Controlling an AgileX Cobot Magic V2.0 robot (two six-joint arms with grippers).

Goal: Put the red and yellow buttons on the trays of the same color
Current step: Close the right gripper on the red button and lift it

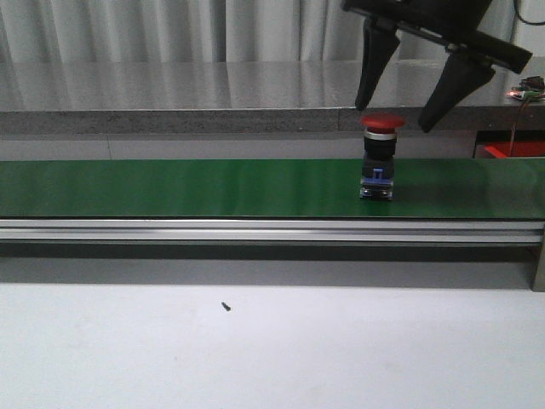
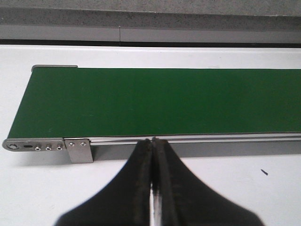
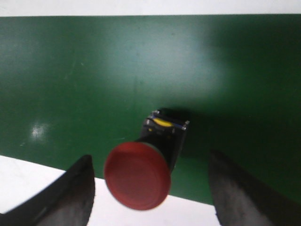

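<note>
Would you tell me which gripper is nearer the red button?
Right. The right gripper hangs open just above the red button; the left gripper is shut beside the belt's far end.

Nothing here can be read. The red button [image 1: 381,158] carries no lettering on its cap or on its black and blue body, and the green conveyor belt [image 1: 187,187] and its aluminium side rail [image 1: 255,230] are plain, with no brand, number or sign on them. The small yellow patch on the button's body in the right wrist view is too blurred to tell whether it bears any marking.
</note>
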